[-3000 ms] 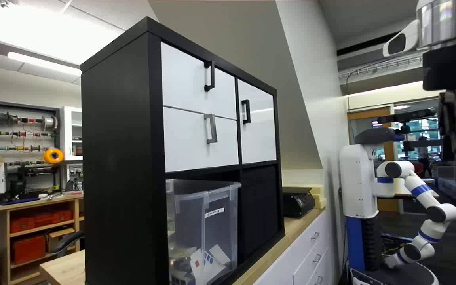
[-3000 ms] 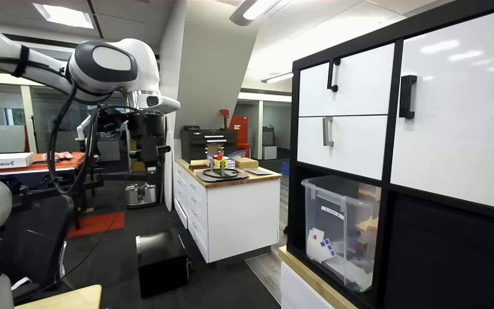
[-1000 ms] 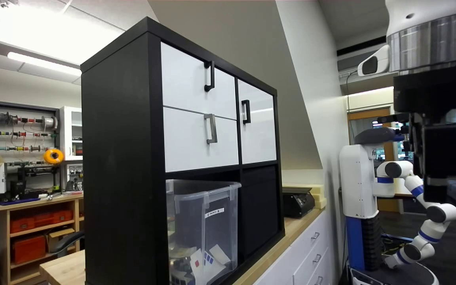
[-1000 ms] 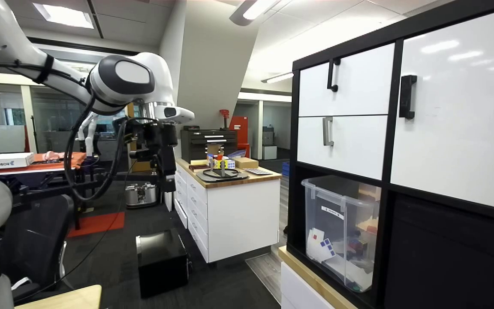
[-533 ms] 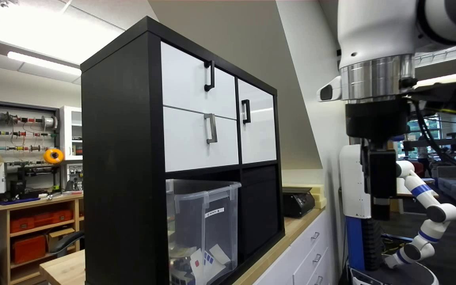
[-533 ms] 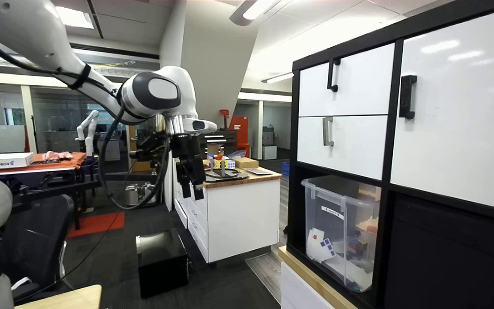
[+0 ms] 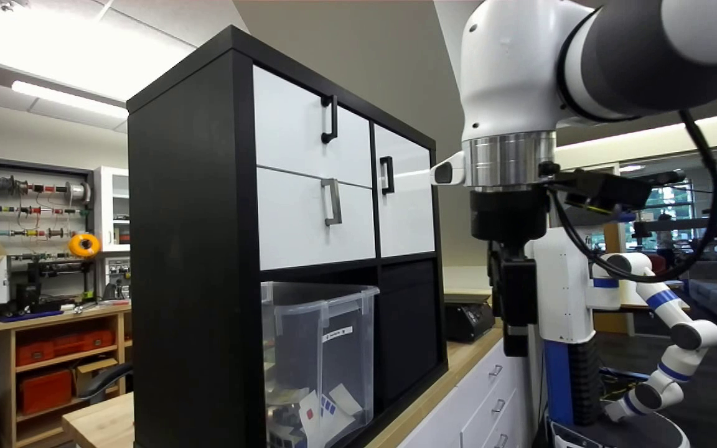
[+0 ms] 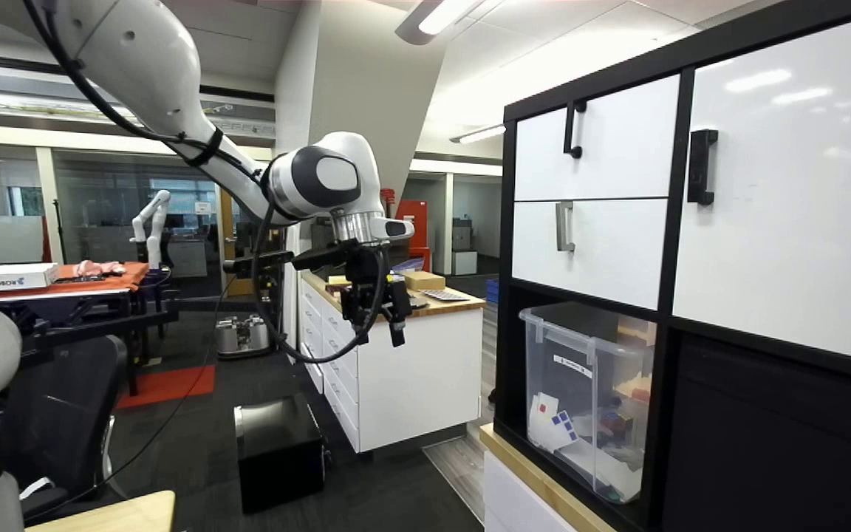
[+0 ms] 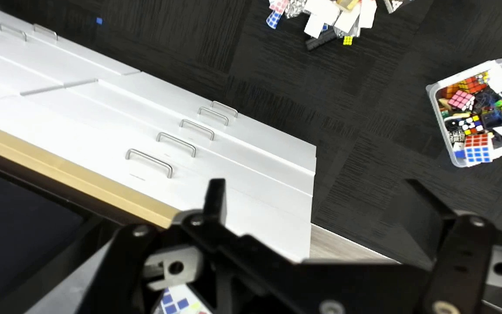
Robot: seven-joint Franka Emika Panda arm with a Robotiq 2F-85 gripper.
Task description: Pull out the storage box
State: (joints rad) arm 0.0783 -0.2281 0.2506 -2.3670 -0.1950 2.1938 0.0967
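Nearer the black cabinet than half a second ago, the arm carries its gripper spread wide. In both exterior views the storage box sits in the lower cubby, below a white drawer front, apart from the gripper.

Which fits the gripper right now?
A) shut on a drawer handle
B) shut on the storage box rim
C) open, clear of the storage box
C: in the wrist view the gripper has its fingers spread, holding nothing, and both exterior views show it hanging apart from the storage box.
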